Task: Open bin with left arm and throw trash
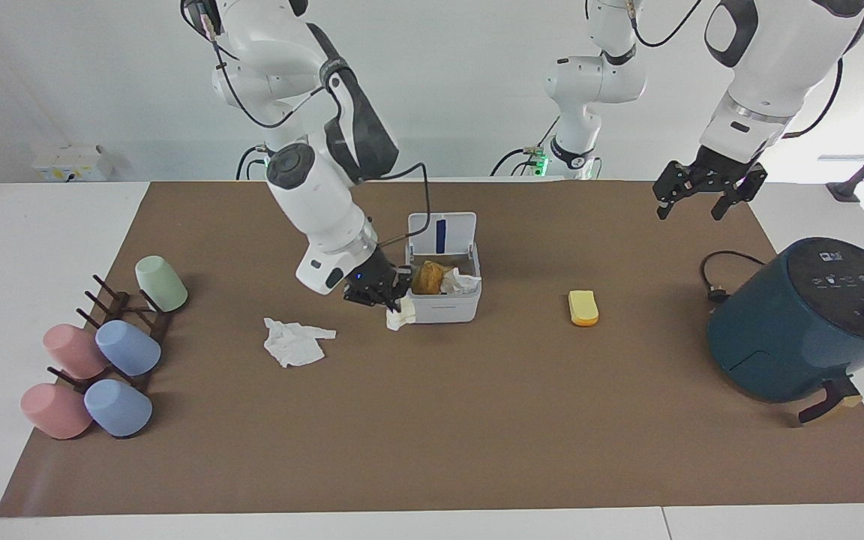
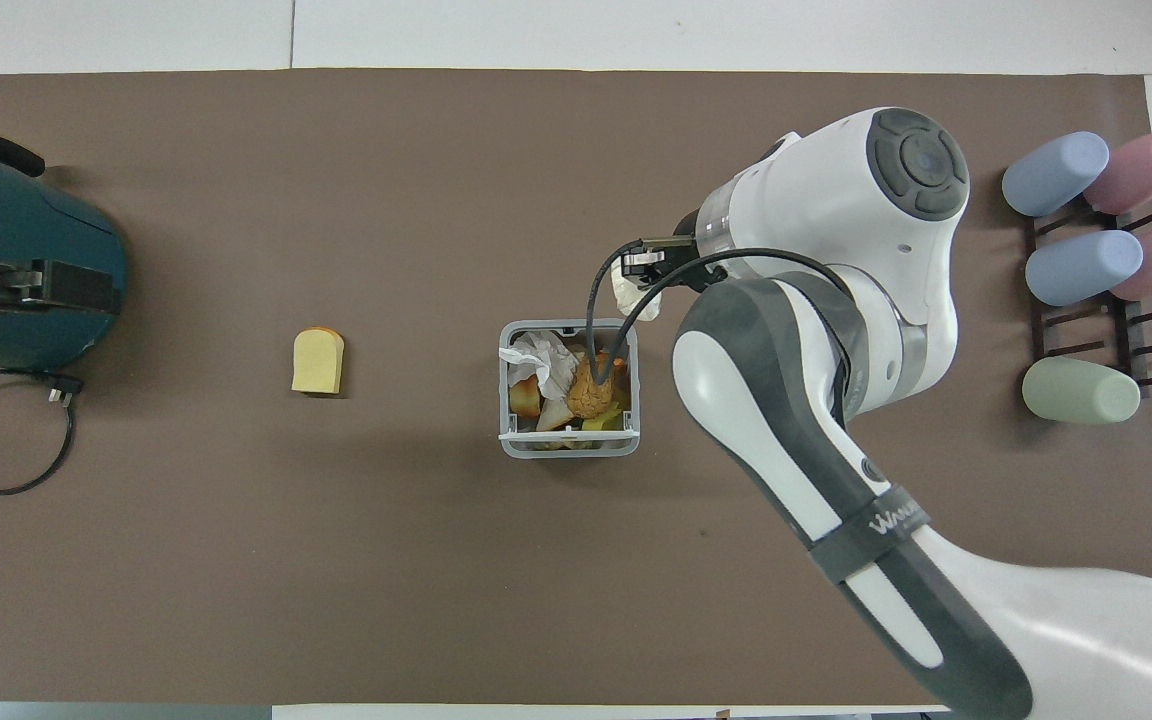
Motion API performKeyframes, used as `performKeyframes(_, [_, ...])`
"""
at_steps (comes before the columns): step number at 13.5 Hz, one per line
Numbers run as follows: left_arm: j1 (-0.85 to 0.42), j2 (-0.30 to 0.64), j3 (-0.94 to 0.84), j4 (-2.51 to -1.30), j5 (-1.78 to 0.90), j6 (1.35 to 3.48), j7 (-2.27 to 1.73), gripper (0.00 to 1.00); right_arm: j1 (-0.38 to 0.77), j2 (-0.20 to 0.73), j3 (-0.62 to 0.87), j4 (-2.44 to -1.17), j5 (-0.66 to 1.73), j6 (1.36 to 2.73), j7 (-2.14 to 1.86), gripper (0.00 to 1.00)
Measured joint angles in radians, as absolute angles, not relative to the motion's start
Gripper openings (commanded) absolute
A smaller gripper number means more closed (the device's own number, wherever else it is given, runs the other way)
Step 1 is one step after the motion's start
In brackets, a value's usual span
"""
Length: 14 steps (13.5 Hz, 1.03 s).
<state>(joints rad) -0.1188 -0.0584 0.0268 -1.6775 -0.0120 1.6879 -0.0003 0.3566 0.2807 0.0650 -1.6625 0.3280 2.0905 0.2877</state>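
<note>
The bin (image 1: 443,309) stands mid-mat with its white lid (image 1: 442,231) hinged up; scraps and a tissue lie inside. It also shows in the overhead view (image 2: 505,400). My right gripper (image 1: 394,300) is shut on the cream paper wad (image 1: 399,319) and holds it in the air beside the bin's wall, on the right arm's side. The wad (image 2: 631,298) shows under the right gripper (image 2: 640,266) in the overhead view. The white tissue (image 1: 293,342) lies flat on the mat. The yellow-orange block (image 1: 583,307) lies on the mat toward the left arm's end. My left gripper (image 1: 691,208) hangs open and empty, raised near the air fryer.
A dark teal air fryer (image 1: 807,322) with a black cable (image 1: 717,274) stands at the left arm's end. A rack of pastel cups (image 1: 102,352) stands at the right arm's end. The brown mat (image 1: 432,435) covers the table.
</note>
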Motion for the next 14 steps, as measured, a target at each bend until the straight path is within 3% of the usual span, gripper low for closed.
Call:
performKeyframes(5, [-0.122, 0.043, 0.014, -1.654, -0.012, 1.761, 0.001, 1.00, 0.523, 0.211, 0.067, -1.683, 0.273, 1.993, 0.627, 0.00])
performKeyframes(8, [-0.151, 0.136, 0.007, -1.686, -0.012, 1.866, 0.001, 1.00, 0.542, 0.200, 0.064, -1.739, 0.264, 1.993, 0.643, 0.00])
performKeyframes(11, [-0.182, 0.173, 0.005, -1.845, -0.012, 2.061, 0.001, 1.00, 0.529, 0.189, 0.057, -1.770, 0.228, 2.010, 0.623, 0.00])
performKeyframes(14, [-0.193, 0.174, 0.004, -2.013, -0.012, 2.217, 0.001, 1.00, 0.520, 0.179, 0.056, -1.821, 0.212, 2.119, 0.603, 0.00])
